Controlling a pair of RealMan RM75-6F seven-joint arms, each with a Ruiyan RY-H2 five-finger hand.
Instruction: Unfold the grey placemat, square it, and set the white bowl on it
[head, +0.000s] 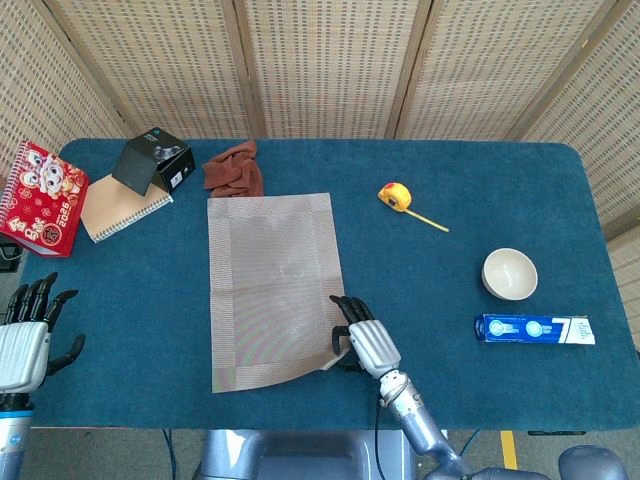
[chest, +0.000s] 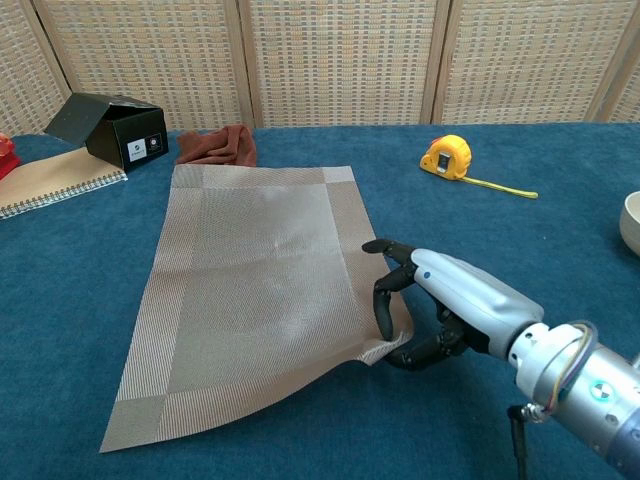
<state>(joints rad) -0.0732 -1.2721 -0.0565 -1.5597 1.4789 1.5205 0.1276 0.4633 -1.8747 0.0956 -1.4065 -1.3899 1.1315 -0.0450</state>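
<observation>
Holding the near right corner of the grey placemat (chest: 245, 290), the right hand (chest: 440, 310) has its thumb under the edge and its fingers (chest: 383, 305) on top, so that corner is lifted a little off the blue table (head: 450, 300). The mat lies open and flat in the middle of the table, a bit crooked, with its far edge just beside a brown cloth (head: 234, 168). It looks thin, light and bendy, because the pinched corner curls up while the rest stays down. It should slide easily when pulled by a corner, but it may also wrinkle or fold over, so slow pulls along the table seem best. The left hand (head: 25, 335) hangs at the table's near left edge, holding nothing, fingers apart. The white bowl (head: 509, 273) sits well apart on the right, near a blue box (head: 533, 329). It looks hard and smooth and could break if dropped, so its rim seems the best place to grab.
</observation>
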